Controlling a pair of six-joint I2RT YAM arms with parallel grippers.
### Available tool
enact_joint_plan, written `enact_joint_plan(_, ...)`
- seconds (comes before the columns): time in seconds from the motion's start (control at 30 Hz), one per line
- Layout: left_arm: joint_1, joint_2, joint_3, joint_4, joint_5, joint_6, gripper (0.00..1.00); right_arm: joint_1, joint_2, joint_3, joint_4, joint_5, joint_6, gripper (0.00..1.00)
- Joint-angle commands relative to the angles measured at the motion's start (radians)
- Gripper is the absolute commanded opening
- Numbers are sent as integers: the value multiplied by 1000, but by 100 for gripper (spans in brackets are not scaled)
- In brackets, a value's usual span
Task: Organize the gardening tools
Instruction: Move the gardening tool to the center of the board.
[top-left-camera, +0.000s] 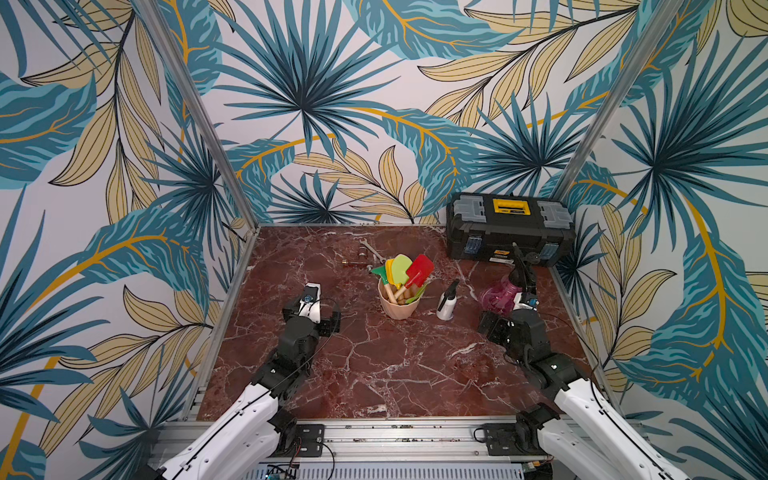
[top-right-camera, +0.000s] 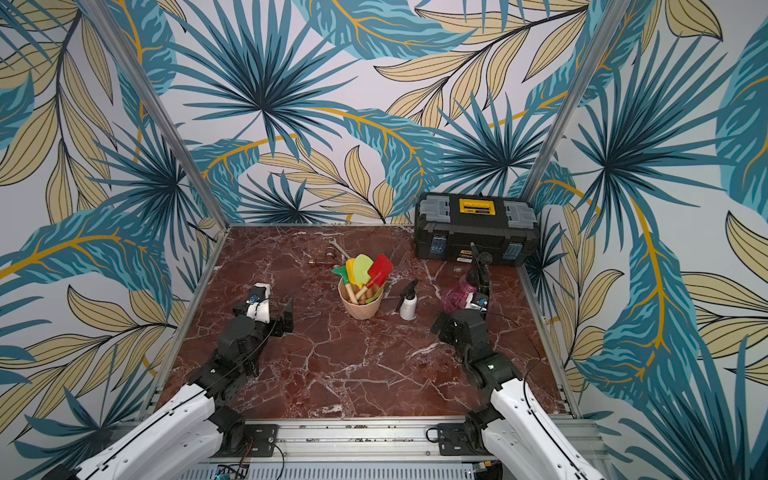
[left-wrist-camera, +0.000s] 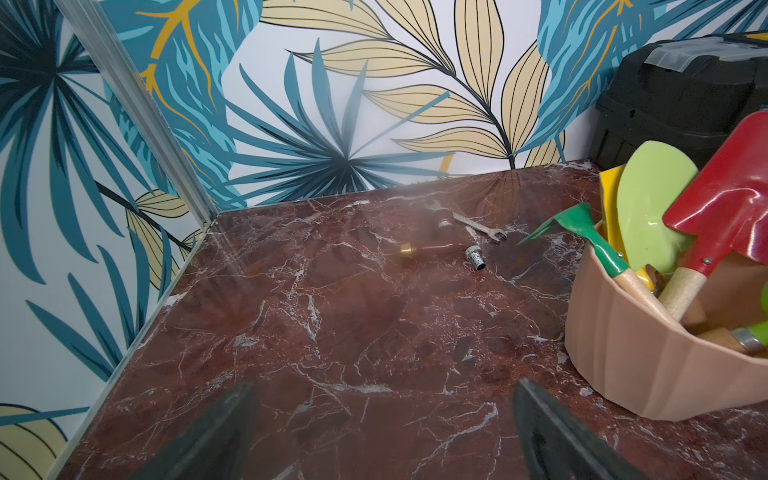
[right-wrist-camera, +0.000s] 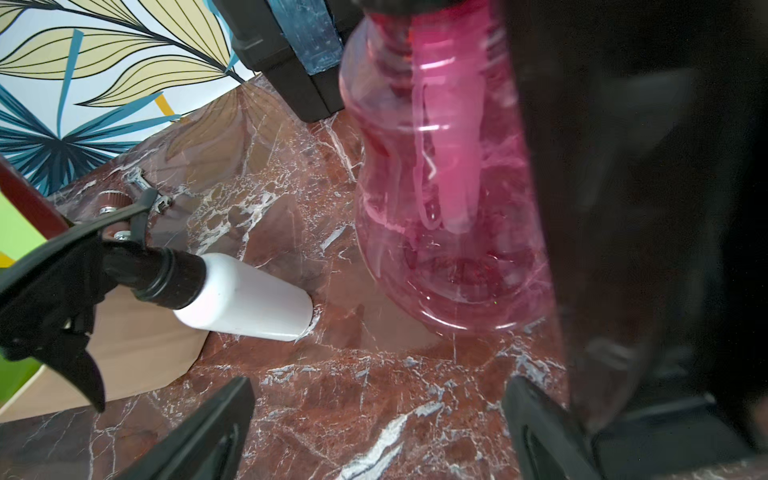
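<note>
A peach pot near the table's middle holds the red spade, a light green spade, the yellow spade and the green rake, heads up. The white spray bottle stands right of the pot. Further right stands the pink sprayer with its black pump. My left gripper is open over bare table left of the pot. My right gripper is open and empty just in front of the pink sprayer.
A black-and-yellow toolbox sits closed in the back right corner. A metal wrench and small fittings lie behind the pot. Patterned walls and aluminium rails border the red marble table.
</note>
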Motion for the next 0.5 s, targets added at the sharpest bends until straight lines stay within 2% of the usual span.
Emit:
enact_joint_plan(0.0, 6, -10, -1, 5, 7, 3, 100, -3, -12, 27, -65, 2, 2, 99)
enact_joint_plan(0.1, 7, -20, 0, -1, 5, 2, 100, -3, -31, 40, -29, -156, -67, 99)
enact_joint_plan(0.2, 6, -26, 2, -9, 4, 3, 100, -3, -37, 91, -54, -256, -101, 99)
enact_joint_plan(0.3, 6, -27, 4, -10, 3, 2, 100, -3, -41, 186, -125, -265, -140, 98)
enact_joint_plan(0.47, 7, -27, 6, -9, 5, -3, 100, -3, -36, 340, -265, -201, -190, 94)
